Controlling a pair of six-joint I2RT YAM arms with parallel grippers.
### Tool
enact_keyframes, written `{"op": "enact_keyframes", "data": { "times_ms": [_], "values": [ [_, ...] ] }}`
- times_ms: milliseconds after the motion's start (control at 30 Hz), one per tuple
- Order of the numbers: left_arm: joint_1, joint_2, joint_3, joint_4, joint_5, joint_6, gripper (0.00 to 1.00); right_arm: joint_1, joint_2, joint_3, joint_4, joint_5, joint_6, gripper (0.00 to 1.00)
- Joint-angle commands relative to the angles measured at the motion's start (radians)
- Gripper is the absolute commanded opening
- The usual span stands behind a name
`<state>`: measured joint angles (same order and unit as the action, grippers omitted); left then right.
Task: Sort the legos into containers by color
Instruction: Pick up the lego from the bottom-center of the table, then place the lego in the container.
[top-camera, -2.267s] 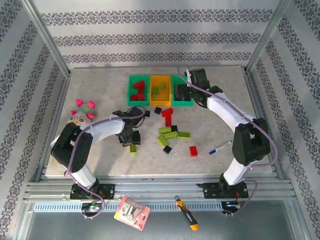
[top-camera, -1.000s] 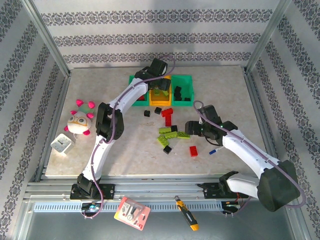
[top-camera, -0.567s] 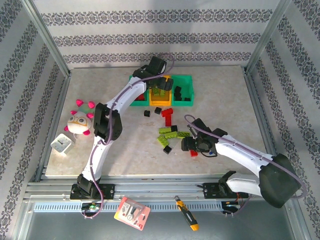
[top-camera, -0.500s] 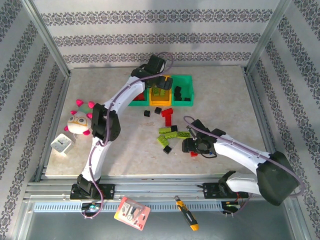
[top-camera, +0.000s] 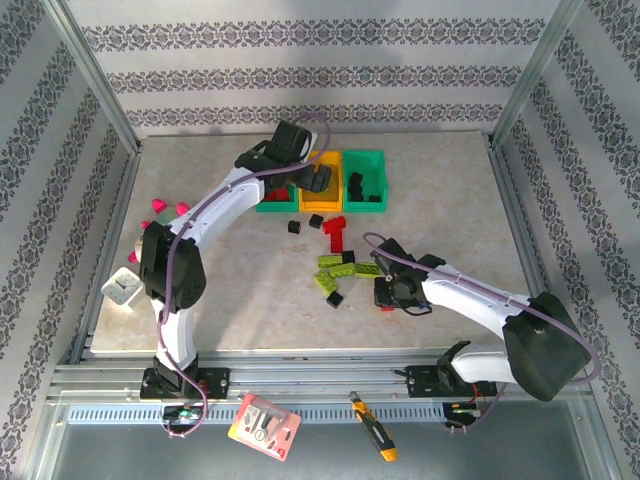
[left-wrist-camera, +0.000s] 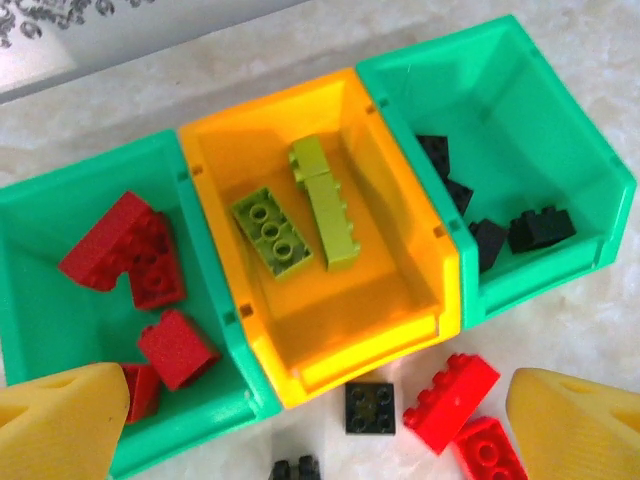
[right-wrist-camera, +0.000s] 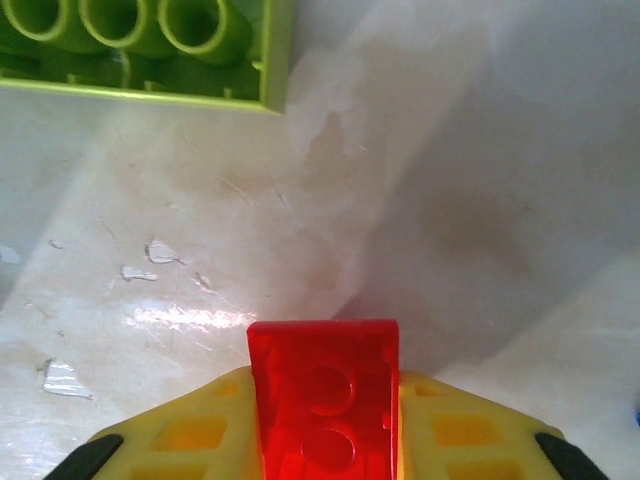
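1. The right gripper (right-wrist-camera: 322, 400) is clamped on a red brick (right-wrist-camera: 322, 360), with one yellow finger against each long side. The brick's hollow underside faces up, and its long axis runs straight out ahead, in line with the fingers.
2. It is hard to tell whether that brick rests on the table (right-wrist-camera: 450, 200) or is held just clear of it.
3. Ahead and to the left lies a lime brick (right-wrist-camera: 150, 50), apart from the red one, with its long axis crosswise to it.
4. The left gripper (left-wrist-camera: 318, 425) hangs over the bins with its jaws spread wide and nothing between them.
5. The orange-yellow bin (left-wrist-camera: 390, 290) holds two lime pieces. A narrow lime strip (left-wrist-camera: 325, 205) points roughly from the front wall to the back wall, and a broader lime block (left-wrist-camera: 272, 230) lies slantwise just beside it.
6. The left green bin (left-wrist-camera: 40, 320) holds red bricks (left-wrist-camera: 130, 260), and the right green bin (left-wrist-camera: 540, 130) holds black bricks (left-wrist-camera: 540, 228).
7. From above, loose lime bricks (top-camera: 337, 268) lie on the table between the bins and the right gripper.
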<state>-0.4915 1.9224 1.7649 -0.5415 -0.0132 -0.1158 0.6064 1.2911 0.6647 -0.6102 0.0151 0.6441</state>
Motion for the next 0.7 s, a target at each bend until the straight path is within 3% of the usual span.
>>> {"op": "enact_keyframes", "data": {
  "times_ms": [0,233,467,667],
  "values": [
    [-0.011,-0.115,-0.137,0.109,-0.036,-0.025,0.97,-0.001,0.008,0.082,-0.022,0.022,-0.04,0.25],
    [-0.013,-0.393,-0.576,0.305,-0.033,-0.092,0.97,-0.001,0.103,0.287,0.063,-0.014,-0.114,0.25],
    [-0.049,-0.663,-0.925,0.376,-0.041,-0.161,0.98,0.005,0.376,0.647,0.145,-0.065,-0.205,0.26],
    [-0.076,-0.862,-1.202,0.55,0.052,-0.135,0.99,0.005,0.645,0.987,0.164,-0.096,-0.251,0.26]
  ]
}}
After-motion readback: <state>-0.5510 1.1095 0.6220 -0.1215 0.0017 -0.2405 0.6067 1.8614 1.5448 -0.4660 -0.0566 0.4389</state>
